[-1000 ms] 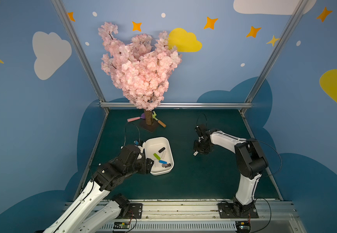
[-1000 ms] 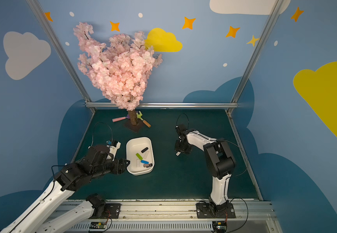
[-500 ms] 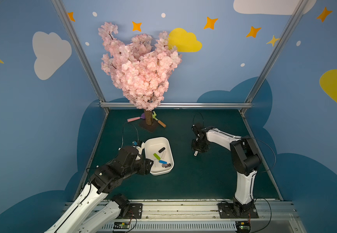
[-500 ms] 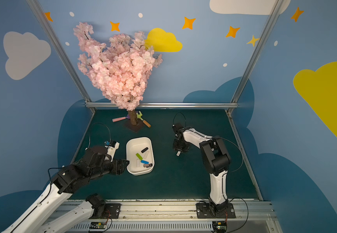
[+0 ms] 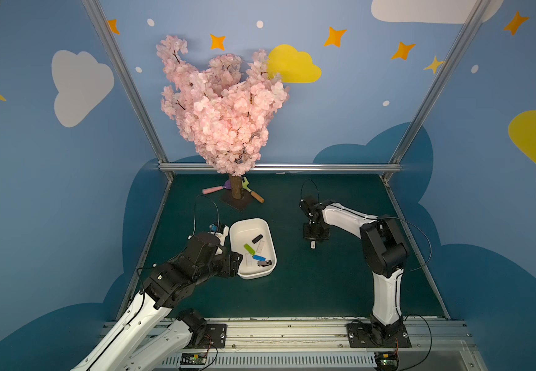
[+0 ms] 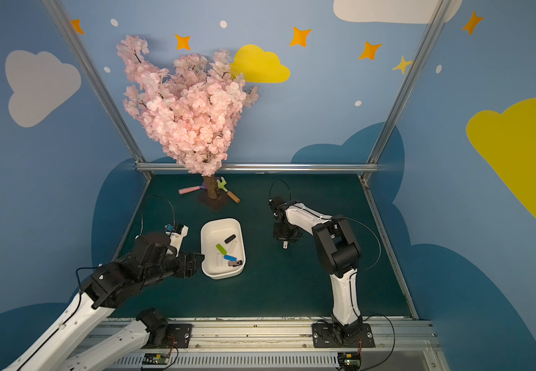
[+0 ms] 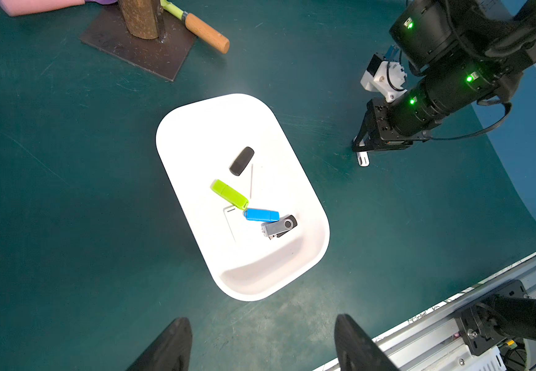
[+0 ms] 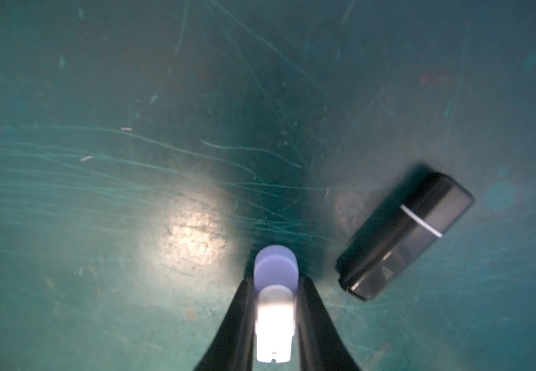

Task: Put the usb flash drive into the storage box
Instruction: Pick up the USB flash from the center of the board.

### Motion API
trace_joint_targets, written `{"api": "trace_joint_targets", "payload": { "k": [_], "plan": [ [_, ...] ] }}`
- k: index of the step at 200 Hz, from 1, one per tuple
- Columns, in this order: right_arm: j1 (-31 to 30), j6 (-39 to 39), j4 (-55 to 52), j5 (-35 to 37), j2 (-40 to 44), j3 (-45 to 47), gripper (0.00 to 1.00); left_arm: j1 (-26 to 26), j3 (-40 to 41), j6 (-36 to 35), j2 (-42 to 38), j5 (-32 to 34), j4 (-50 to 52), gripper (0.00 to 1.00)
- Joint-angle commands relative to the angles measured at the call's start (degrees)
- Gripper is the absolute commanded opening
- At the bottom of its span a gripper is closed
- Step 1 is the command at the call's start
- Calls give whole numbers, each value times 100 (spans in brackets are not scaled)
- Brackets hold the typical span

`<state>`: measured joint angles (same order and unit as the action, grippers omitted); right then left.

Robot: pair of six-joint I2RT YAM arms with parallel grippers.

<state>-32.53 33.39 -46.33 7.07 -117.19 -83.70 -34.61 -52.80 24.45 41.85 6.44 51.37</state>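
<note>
Currently, two arms work over one green mat (image 5: 292, 289). Right gripper (image 8: 274, 284): jaws closed on one white usb flash drive (image 8: 274, 321), pinched by its sides with the rounded end protruding past the fingertips. Both top views place this drive low at the mat, to the right of the storage box (image 5: 244, 233) and well apart from it; whether it touches the mat cannot be determined. One dark rectangular piece (image 8: 404, 234) lies flat on the mat just beside the held drive, untouched. Left gripper (image 7: 260, 318): jaws spread wide, holding nothing, positioned just beside the box's left wall near its front end. Storage box, quantity one, sits upright on the mat between the arms. Contents, counted in the left wrist view: one black drive (image 7: 242, 160), one green drive (image 7: 230, 194), one blue drive (image 7: 261, 215), one grey-and-black swivel drive (image 7: 279, 225) and two pale flat pieces (image 7: 229, 221) too faint to identify. One pink blossom tree (image 5: 221, 112) stands at the back, with two toy tools (image 5: 253, 194) at its base.
</note>
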Motion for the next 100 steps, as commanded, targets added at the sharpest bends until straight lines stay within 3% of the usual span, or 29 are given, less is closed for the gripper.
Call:
{"api": "trace_joint_targets", "payload": {
  "k": [1, 42, 71, 100],
  "plan": [
    [-118, -184, -192, 240, -28, -114, 20, 7, -4, -1, -23, 74, 27, 73],
    [-565, -802, 459, -200, 975, 239, 19, 11, -39, 18, -73, 207, 66, 72],
    [-1018, -1216, 297, -30, 1478, -16, 19, 21, -20, 64, -259, 348, 65, 73],
    [-1388, -1399, 212, -399, 1598, -361, 19, 18, -20, 87, -316, 420, 82, 73]
  ]
}}
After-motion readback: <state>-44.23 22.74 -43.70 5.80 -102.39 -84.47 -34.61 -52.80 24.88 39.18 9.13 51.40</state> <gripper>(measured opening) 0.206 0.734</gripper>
